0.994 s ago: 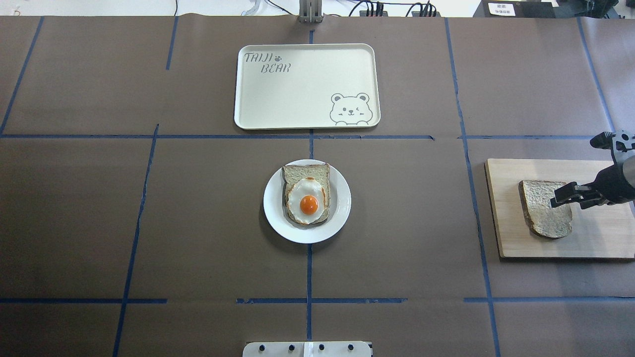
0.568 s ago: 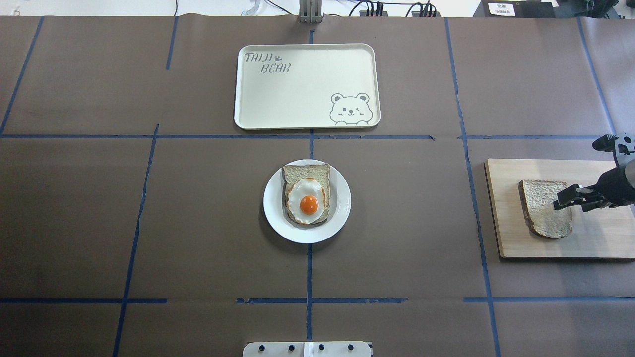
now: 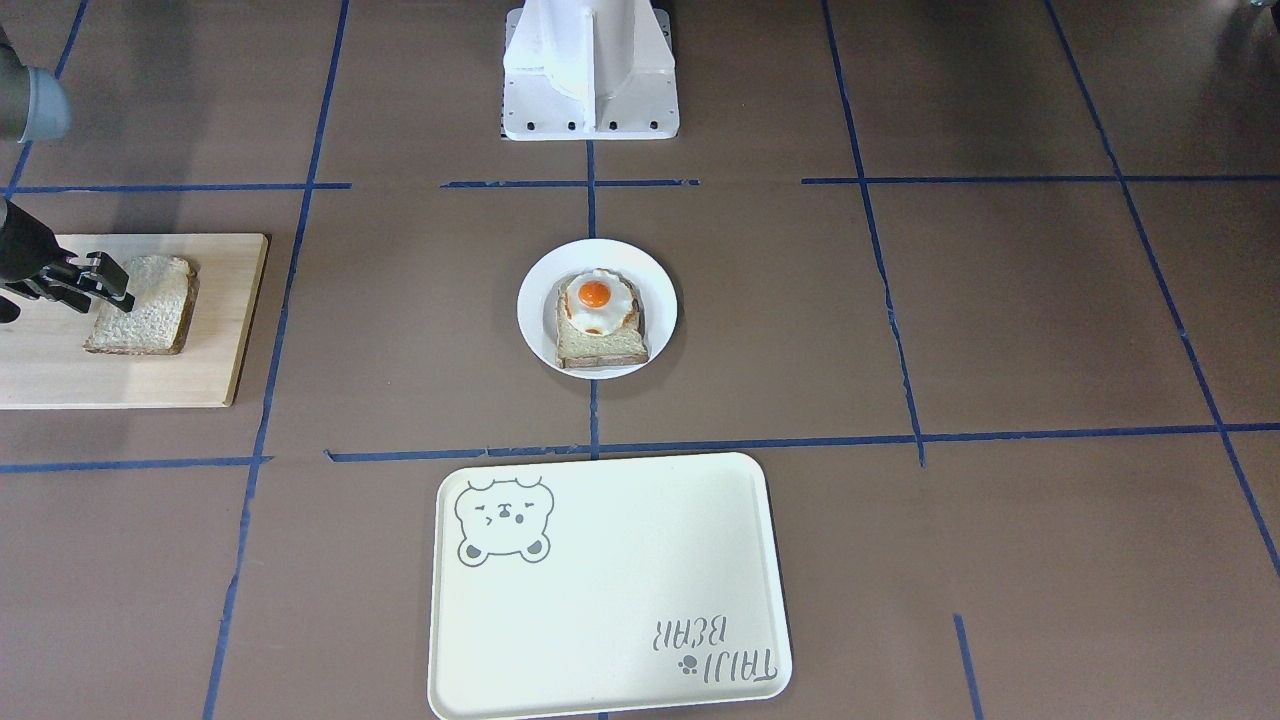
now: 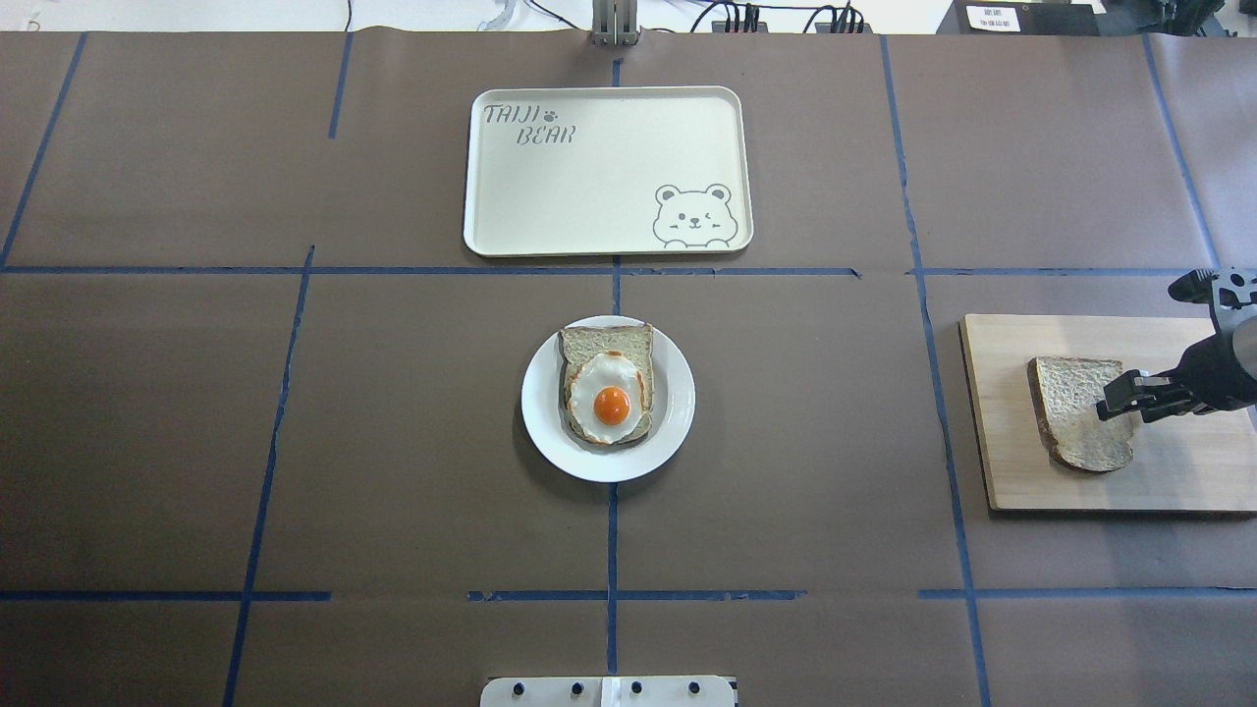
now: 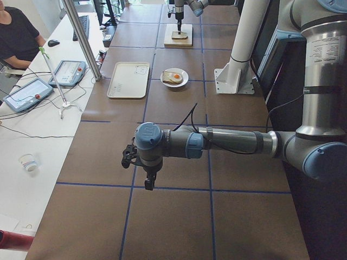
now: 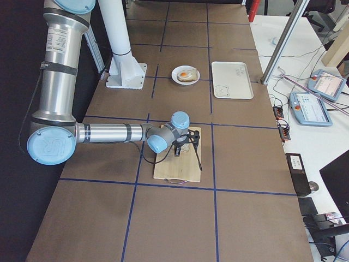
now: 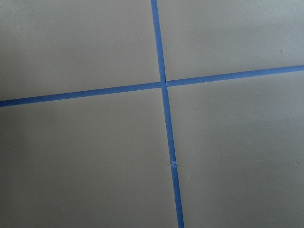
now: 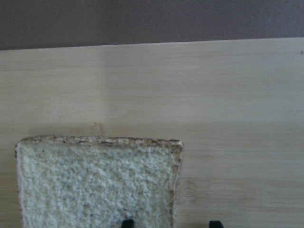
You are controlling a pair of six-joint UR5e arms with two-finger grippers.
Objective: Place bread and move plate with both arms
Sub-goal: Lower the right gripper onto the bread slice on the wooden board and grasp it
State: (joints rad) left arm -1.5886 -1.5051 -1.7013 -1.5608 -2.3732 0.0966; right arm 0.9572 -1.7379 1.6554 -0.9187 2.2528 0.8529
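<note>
The bare bread slice [image 4: 1075,412] lies flat on a wooden board [image 4: 1178,471] at the right of the table. My right gripper [image 4: 1118,398] is open and low over the slice's right edge. In the right wrist view one fingertip [image 8: 127,222] is over the bread [image 8: 95,185] and the other is over the board. The white plate [image 4: 678,403] sits at mid table and bears a toast slice with a fried egg [image 4: 611,398]. My left gripper [image 5: 147,183] shows only in the exterior left view, above bare table far from the plate; I cannot tell whether it is open or shut.
A cream tray with a bear drawing [image 4: 609,172] lies beyond the plate. The robot's white base [image 3: 590,70] stands on the near side. Blue tape lines cross the brown table cover. The left wrist view shows only table and tape.
My right gripper has shifted slightly toward the table's right edge and lower over the bread's edge. The bread, plate and tray have not moved.
</note>
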